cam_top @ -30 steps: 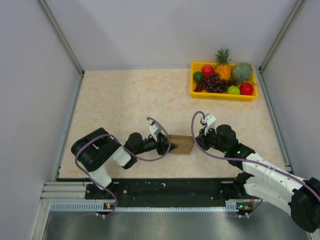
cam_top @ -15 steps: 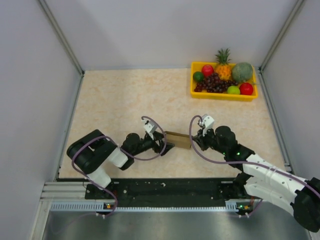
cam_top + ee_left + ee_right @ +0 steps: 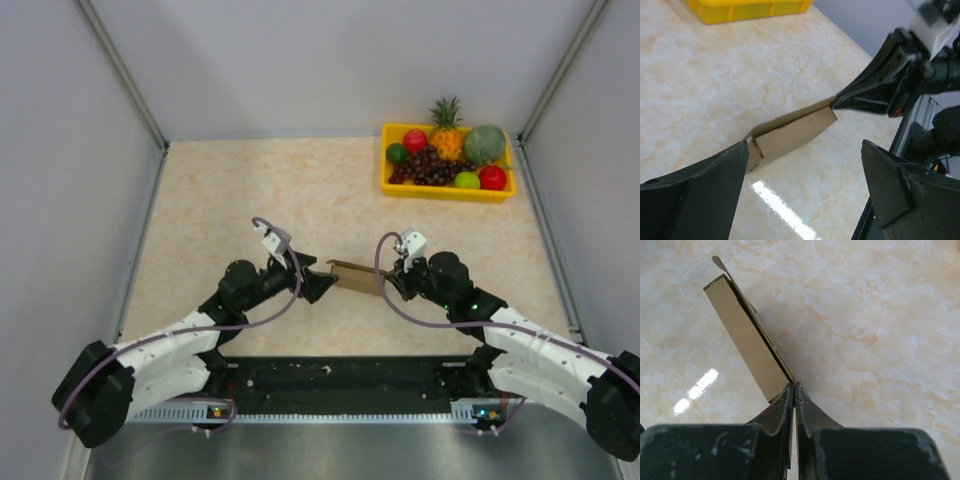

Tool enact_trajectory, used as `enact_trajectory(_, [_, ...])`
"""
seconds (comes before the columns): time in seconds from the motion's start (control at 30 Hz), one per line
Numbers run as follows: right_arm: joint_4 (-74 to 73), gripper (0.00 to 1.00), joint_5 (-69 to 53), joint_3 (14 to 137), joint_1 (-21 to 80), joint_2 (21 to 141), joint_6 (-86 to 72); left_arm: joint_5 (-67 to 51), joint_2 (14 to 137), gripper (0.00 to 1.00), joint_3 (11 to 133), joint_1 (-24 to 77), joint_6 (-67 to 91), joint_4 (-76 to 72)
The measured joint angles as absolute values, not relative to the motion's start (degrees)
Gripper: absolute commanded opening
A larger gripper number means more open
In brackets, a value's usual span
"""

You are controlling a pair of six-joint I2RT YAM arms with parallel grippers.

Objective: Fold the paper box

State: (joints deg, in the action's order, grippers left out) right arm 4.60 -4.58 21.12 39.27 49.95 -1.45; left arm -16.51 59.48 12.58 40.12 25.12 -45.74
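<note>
Box [image 3: 747, 340], part-folded: one end is pinched in the right tool [image 3: 794, 385]; the opposite end is faced by the left tool [image 3: 805, 150], splayed and empty; a grip there is judged needed next.

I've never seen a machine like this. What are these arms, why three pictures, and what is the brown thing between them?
These are two robot arms, the left arm and the right arm, bolted at the near edge of a table. One picture comes from a fixed camera above and behind them; the other two come from a small camera on each wrist, looking along its fingers. The brown thing is a paper box. The right gripper is shut on one edge of it. The left gripper stands open at its other end, not gripping. A yellow tray of fruit sits in the far right corner.
</note>
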Motion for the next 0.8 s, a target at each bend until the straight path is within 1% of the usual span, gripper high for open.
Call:
enact_trajectory(0.1, [4.8, 0.00, -4.5, 21.1, 39.3, 50.0, -1.4, -14.3, 52.6, 0.98, 21.2, 39.4, 24.8, -27.4])
enact_trajectory(0.17, [4.9, 0.00, -4.5, 21.1, 39.3, 50.2, -1.4, -13.3, 49.8, 0.98, 25.6, 38.8, 24.1, -19.4])
enact_trajectory(0.23, [5.0, 0.00, -4.5, 21.1, 39.3, 50.7, -1.2, -12.5, 48.1, 0.89, 28.6, 37.8, 23.8, -12.7])
enact_trajectory(0.27, [5.0, 0.00, -4.6, 21.1, 39.3, 51.0, -1.1, -12.5, 48.2, 0.76, 30.0, 37.1, 23.7, -9.6])
enact_trajectory(0.3, [5.0, 0.00, -4.6, 21.1, 39.3, 51.2, -1.0, -13.3, 48.7, 0.71, 31.2, 36.2, 23.4, -7.0])
enact_trajectory(0.33, [5.0, 0.00, -4.6, 21.1, 39.3, 51.4, -1.0, -16.5, 50.5, 0.68, 33.2, 34.1, 22.5, -3.5])
enact_trajectory(0.43, [5.0, 0.00, -4.6, 21.2, 39.3, 51.5, -1.0, -25.5, 58.2, 0.68, 40.6, 28.3, 20.3, 4.1])
enact_trajectory(0.53, [4.9, 0.00, -4.8, 21.6, 39.3, 51.5, -1.0, -32.7, 66.6, 0.66, 48.0, 24.8, 16.0, 11.5])
enact_trajectory(0.67, [4.7, 0.00, -5.3, 22.0, 39.3, 52.0, -1.1, -37.8, 74.3, 0.57, 55.9, 25.3, 7.5, 21.8])
enact_trajectory(0.73, [4.5, 0.00, -5.6, 22.2, 39.3, 52.4, -1.1, -37.8, 77.9, 0.52, 59.7, 27.1, 2.2, 26.4])
enact_trajectory(0.8, [4.4, 0.00, -5.7, 22.5, 39.4, 52.5, -1.1, -37.1, 80.3, 0.51, 61.8, 29.0, -1.6, 29.5])
